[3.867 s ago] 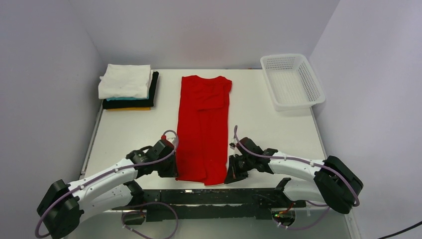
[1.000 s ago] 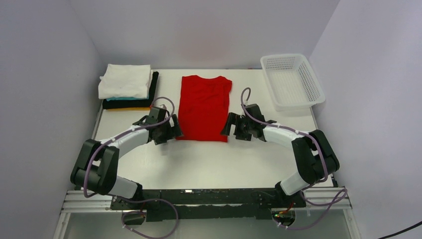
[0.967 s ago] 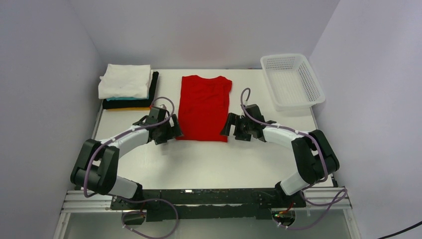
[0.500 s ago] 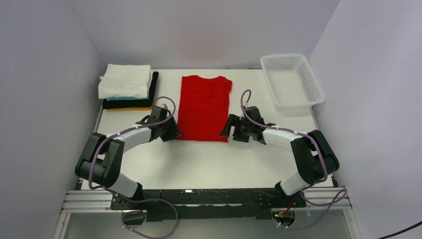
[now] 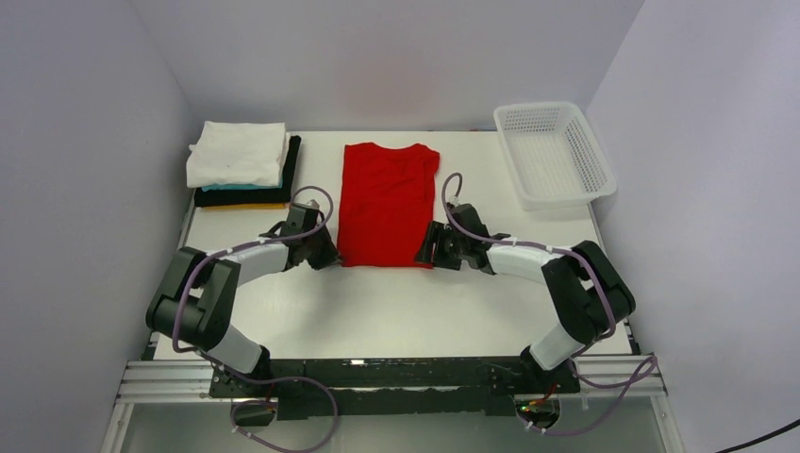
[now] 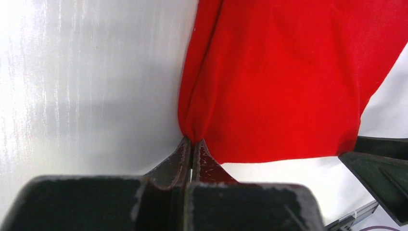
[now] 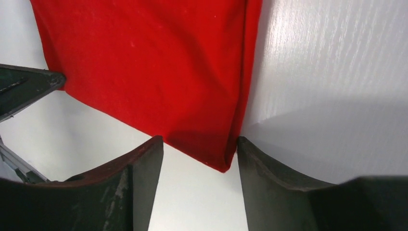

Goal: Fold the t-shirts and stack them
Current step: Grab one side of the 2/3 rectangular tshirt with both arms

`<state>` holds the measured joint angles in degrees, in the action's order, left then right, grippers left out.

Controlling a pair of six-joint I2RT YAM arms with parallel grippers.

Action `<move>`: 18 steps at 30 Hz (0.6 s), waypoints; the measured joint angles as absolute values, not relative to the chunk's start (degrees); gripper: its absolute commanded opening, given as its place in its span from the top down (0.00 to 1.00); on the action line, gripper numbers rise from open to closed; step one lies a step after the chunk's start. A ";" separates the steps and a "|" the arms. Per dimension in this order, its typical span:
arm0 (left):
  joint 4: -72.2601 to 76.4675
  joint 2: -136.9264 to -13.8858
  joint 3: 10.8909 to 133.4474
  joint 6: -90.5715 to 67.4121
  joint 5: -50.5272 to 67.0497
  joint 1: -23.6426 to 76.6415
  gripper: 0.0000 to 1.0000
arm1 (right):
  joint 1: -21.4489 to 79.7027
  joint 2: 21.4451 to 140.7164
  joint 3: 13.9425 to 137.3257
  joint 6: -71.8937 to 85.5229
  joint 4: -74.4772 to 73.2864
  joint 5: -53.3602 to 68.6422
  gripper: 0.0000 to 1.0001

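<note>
We see the red t-shirt (image 5: 387, 203) lying flat in the middle of the worktop (image 5: 396, 311), folded into a narrow rectangle with its collar toward the far edge. Both arms lie low over the worktop. The left arm (image 5: 203, 293) bends out toward the left edge and the right arm (image 5: 575, 293) toward the right edge, and their forearms angle inward to the shirt's near corners. The left pincer (image 6: 191, 144) is pressed together on the near left corner, where the cloth puckers into its tips. The right pincer (image 7: 198, 140) is spread, one finger on either side of the near right corner, with the cloth lying between them and not clamped. At the far left corner sits the stack of folded shirts (image 5: 241, 175): white on top, then teal, black, and yellow-orange at the bottom. The white mesh basket (image 5: 604, 179) stands at the far right corner, well apart from the red t-shirt.
</note>
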<state>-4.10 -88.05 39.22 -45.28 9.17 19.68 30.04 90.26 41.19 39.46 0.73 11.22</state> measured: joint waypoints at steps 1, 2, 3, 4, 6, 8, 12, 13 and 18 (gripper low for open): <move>-3.81 -88.25 39.22 -45.34 9.39 19.68 1.00 | 30.22 90.63 41.36 39.44 1.08 10.90 0.48; -3.66 -88.33 39.22 -45.36 9.54 19.68 1.00 | 30.28 91.07 41.47 39.46 1.58 10.68 0.51; -3.66 -88.33 39.22 -45.45 9.61 19.68 1.00 | 30.30 91.48 41.56 39.48 1.96 10.52 0.56; -3.66 -88.33 39.22 -45.58 9.58 19.68 1.00 | 30.30 91.83 41.65 39.53 2.26 10.48 0.59; -3.66 -88.33 39.20 -45.78 9.50 19.68 1.00 | 30.33 92.62 41.76 39.51 2.96 10.66 0.73; -2.92 -88.12 38.65 -46.02 9.54 19.68 1.00 | 30.44 92.95 41.76 39.24 3.14 10.66 0.88; 0.78 -85.95 35.07 -47.11 9.72 19.70 1.00 | 31.03 92.99 40.91 39.33 2.94 11.03 0.97; 1.58 -85.12 33.91 -47.51 9.76 19.75 1.00 | 31.14 92.75 40.71 39.24 2.90 11.09 1.00; 2.70 -78.04 27.07 -48.80 9.58 21.21 1.00 | 32.84 89.08 38.22 39.00 -1.02 12.36 1.00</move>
